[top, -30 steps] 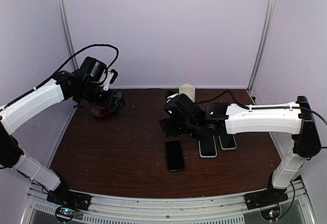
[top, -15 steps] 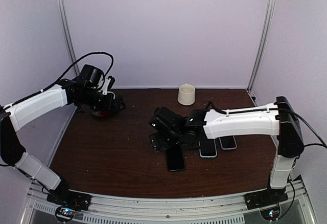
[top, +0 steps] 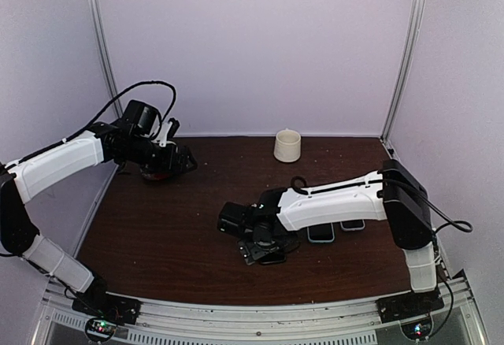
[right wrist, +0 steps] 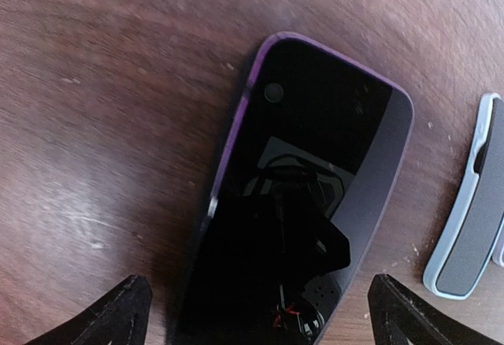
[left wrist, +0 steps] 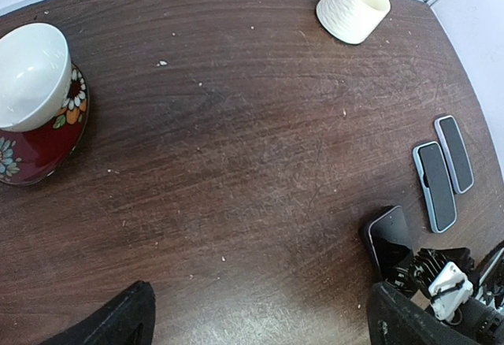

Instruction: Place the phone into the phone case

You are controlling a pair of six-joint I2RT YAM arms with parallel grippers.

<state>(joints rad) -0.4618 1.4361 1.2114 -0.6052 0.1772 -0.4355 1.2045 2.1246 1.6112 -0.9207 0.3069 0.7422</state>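
A black phone (right wrist: 315,148) with a purple edge lies flat on the brown table, screen up. My right gripper (right wrist: 264,317) is open just above it, one finger on each long side, touching nothing. In the top view the right gripper (top: 262,248) covers most of the phone (top: 276,257). A light-blue-rimmed phone case (top: 320,234) lies just right of it and shows at the right wrist view's right edge (right wrist: 465,239). My left gripper (top: 186,161) is open and empty at the back left, high above the table (left wrist: 260,329). Its view shows the phone (left wrist: 390,236) and case (left wrist: 435,186).
A second dark slab with a grey rim (left wrist: 455,153) lies beside the case. A white mug (top: 287,145) stands at the back centre. A red floral bowl (top: 155,172) with a white bowl (left wrist: 31,73) in it sits back left under the left arm.
My right arm has swung left and toward the near edge, and the gripper has come down over the black phone. My left arm dropped slightly early on, then held still.
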